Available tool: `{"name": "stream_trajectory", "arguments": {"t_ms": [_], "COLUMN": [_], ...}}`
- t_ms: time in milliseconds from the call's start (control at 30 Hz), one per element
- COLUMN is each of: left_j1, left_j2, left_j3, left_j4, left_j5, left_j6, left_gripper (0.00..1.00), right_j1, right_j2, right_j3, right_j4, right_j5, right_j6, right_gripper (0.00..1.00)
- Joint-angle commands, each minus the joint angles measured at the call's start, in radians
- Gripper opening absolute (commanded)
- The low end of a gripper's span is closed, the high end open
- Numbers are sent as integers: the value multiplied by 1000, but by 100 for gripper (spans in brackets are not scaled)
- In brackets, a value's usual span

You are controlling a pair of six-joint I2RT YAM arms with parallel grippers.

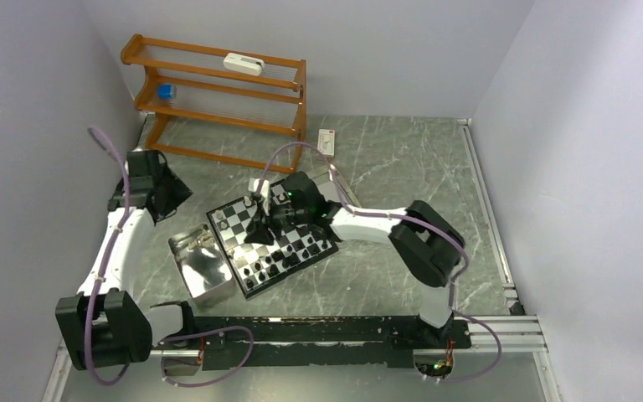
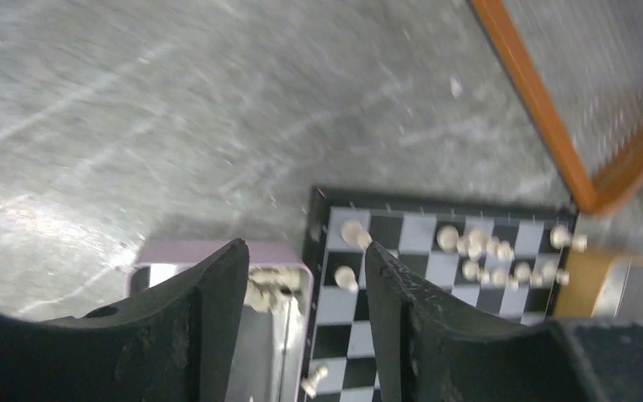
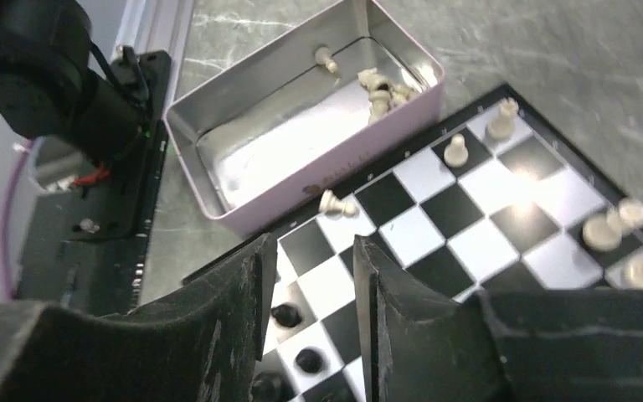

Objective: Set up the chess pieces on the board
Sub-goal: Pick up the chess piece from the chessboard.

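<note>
I count one board (image 1: 236, 219), lying askew in the middle of the table (image 1: 402, 159). There are two tins: a pink-walled tin (image 3: 251, 213) hard against the board's left edge, and a second tin (image 2: 615, 289) at the opposite side, only partly in view. In the right wrist view the white pieces (image 3: 456, 149) on the board come to two standing alone near the corner by the tin, and one lying on its side at the tin-side edge. There is also a blurred cluster at the far right that I cannot count. Inside the pink-walled tin one white piece sits apart and a small heap lies in a corner. Three black pieces (image 3: 285, 315) show between the right fingers. Farther off stands one wooden rack (image 1: 218, 109) with one white object (image 1: 243, 63) and one blue object (image 1: 165, 90) on it, and one small card (image 1: 326, 141) lies on the table. The left claw (image 2: 306, 251) hangs above the table, well left of the board. Its jaws are roughly half apart with nothing between them, and it touches nothing. The right claw (image 3: 314, 244) hovers over the board near the tin-side edge. Its jaws are parted by a narrow gap through which I see black pieces on the board below, but it holds no piece.
</note>
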Motion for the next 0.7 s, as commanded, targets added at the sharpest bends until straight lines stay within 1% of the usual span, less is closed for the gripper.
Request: {"name": "stream_trajectory", "arguments": {"t_ms": [0,67,167,300,400,667], "left_j1": [138,207,269,302,304,304], "left_j2": [19,34,39,15,1,-10], "left_j3": [-1,-26,-61,-111,-142,-168], "left_j4": [84,92,118,138,159,178], "left_j5": [-1,23,56,5,-12,0], "left_j6": [-67,-84,-54,-52,-39,-25], "left_gripper": [64,74,78,79,79,77], "right_j1": [8,9,11,19,23,35], "right_j2": [150,211,232,268,322,392], "right_j3": [157,200,196,188,250,315], "right_j4": [-107,-152,-120,-70,-137,-163], "right_j5": [-139,-151,-157,-172,-163,-184], "right_j6": [-286,-366,-479,-588,-636,-716], "right_gripper": [42,42,42,41,39,39]}}
